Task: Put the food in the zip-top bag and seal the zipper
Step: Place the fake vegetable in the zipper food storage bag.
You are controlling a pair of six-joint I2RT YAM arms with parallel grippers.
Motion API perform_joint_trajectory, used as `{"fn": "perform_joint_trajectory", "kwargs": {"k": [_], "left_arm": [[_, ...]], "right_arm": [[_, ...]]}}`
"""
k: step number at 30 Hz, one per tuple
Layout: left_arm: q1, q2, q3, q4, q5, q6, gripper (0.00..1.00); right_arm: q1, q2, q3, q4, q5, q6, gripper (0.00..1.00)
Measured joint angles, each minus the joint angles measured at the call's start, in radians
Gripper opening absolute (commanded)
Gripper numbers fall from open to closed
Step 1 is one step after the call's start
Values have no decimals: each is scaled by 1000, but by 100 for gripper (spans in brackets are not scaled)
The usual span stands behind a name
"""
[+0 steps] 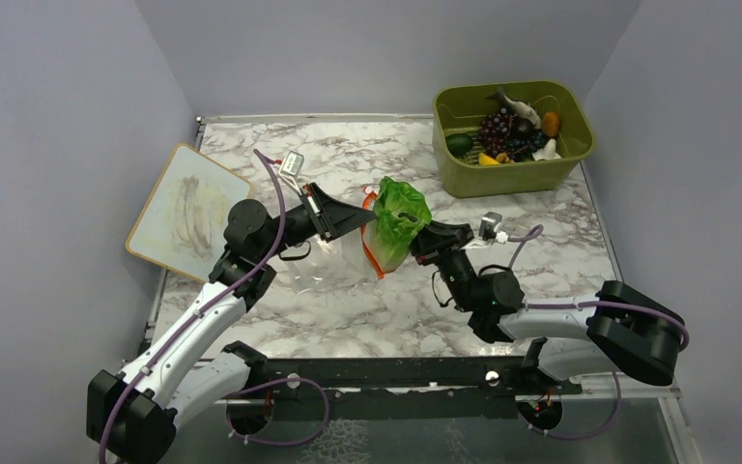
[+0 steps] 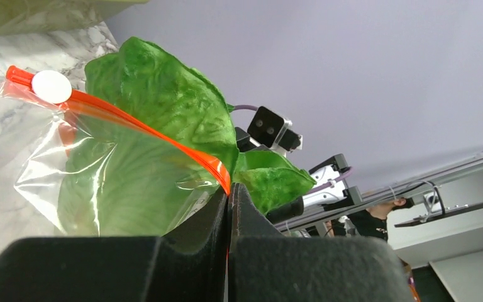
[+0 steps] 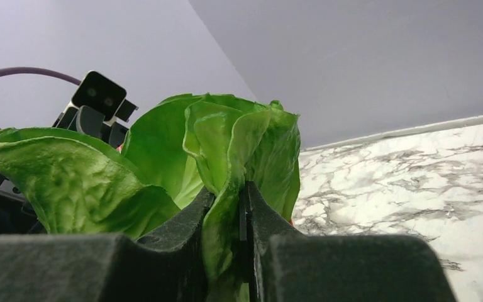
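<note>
The leafy green lettuce (image 1: 401, 215) stands partly inside the clear zip-top bag (image 1: 343, 259), held above mid-table, its top sticking out of the mouth. My left gripper (image 1: 359, 218) is shut on the bag's orange-red zipper strip (image 2: 163, 139); the lettuce (image 2: 157, 107) shows through the plastic behind it, and a white slider (image 2: 51, 86) sits at the strip's far end. My right gripper (image 1: 423, 238) is shut on a lettuce leaf (image 3: 226, 157) from the right. Grapes (image 1: 502, 130), a grey fish (image 1: 520, 104), and orange, yellow and dark green pieces lie in the bin.
The olive-green bin (image 1: 510, 135) stands at the back right corner. A wood-framed whiteboard (image 1: 185, 211) lies at the left edge of the marble table (image 1: 367, 329). Grey walls enclose three sides.
</note>
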Motion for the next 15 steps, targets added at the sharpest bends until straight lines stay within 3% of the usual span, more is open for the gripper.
{"fn": "perform_joint_trajectory", "kwargs": {"k": [9, 15], "left_arm": [[-1, -1, -14, 46, -1, -45, 0], [-1, -3, -45, 127, -6, -109, 0]], "right_arm": [[0, 14, 23, 0, 13, 79, 1], [0, 17, 185, -1, 10, 43, 1]]}}
